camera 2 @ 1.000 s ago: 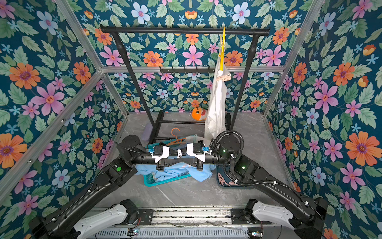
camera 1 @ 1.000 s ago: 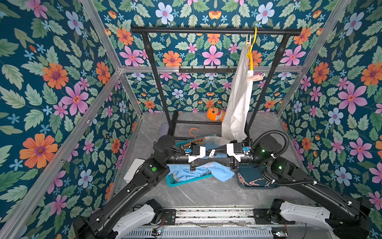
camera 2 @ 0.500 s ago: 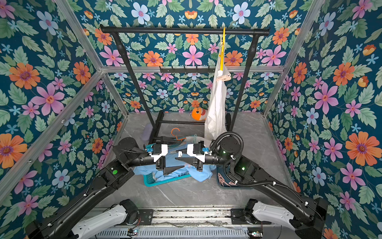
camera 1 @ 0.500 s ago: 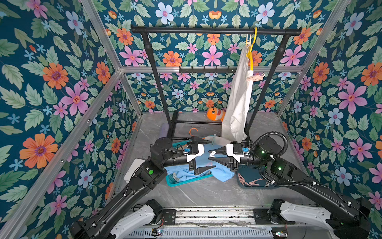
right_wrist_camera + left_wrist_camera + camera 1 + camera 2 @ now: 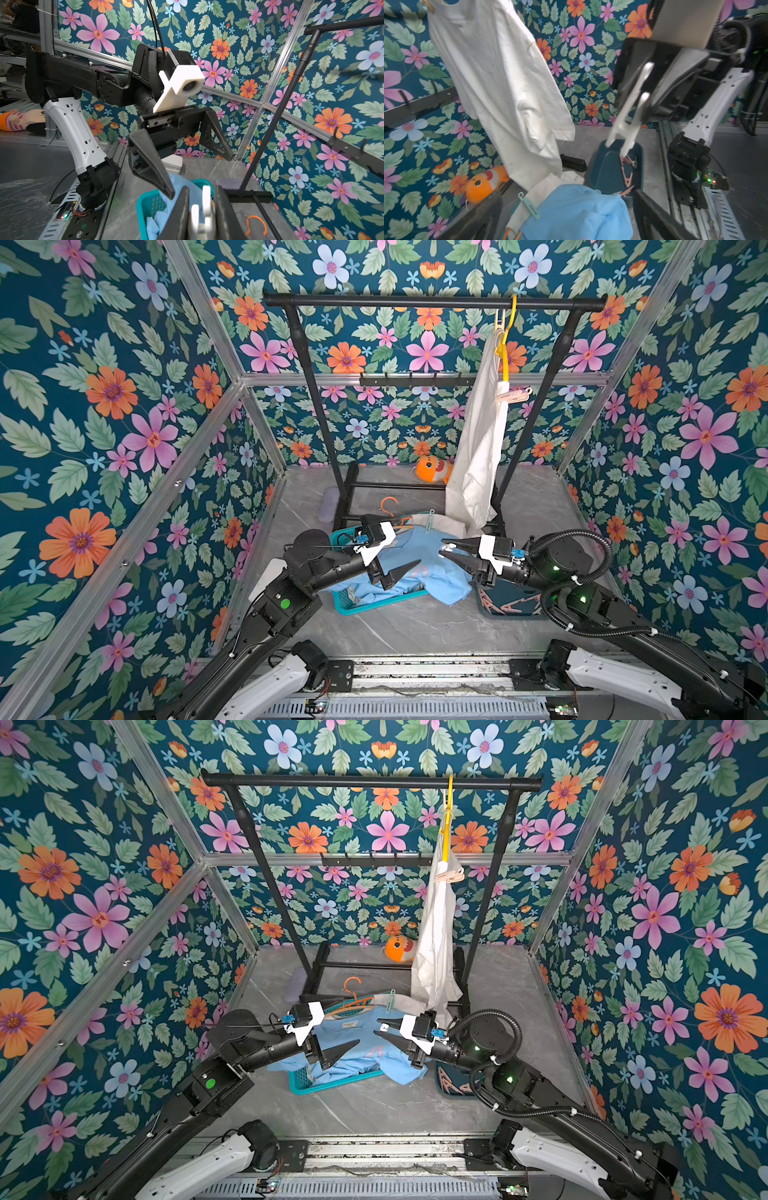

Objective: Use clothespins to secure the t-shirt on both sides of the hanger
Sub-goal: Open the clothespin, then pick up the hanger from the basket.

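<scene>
Now, with the white clothespin (image 5: 630,110) held between the narrow jaws of the right gripper (image 5: 445,548) and the left gripper (image 5: 199,176) spread wide and empty, we should bring it toward the light blue t-shirt on the orange hanger, aiming at the shoulder opposite the teal clothespin.

Tabletop: you have a grey marble-patterned tabletop (image 5: 415,626).
Middle front: your teal perforated plastic basket (image 5: 376,605) sits here. A light blue cloth (image 5: 440,589) is heaped in it and spills over the rim onto the stone.
Right-arm side: just beside the basket is a dark teal plastic tray (image 5: 604,166) holding pale pink plastic clothespins (image 5: 627,179).
Back: the black metal clothes-rack base (image 5: 345,497) stands here, with an orange plush fish (image 5: 432,469) behind its crossbar.
Left-arm side: you'll find a pale lilac flat block (image 5: 329,508) near the rack's foot.
</scene>
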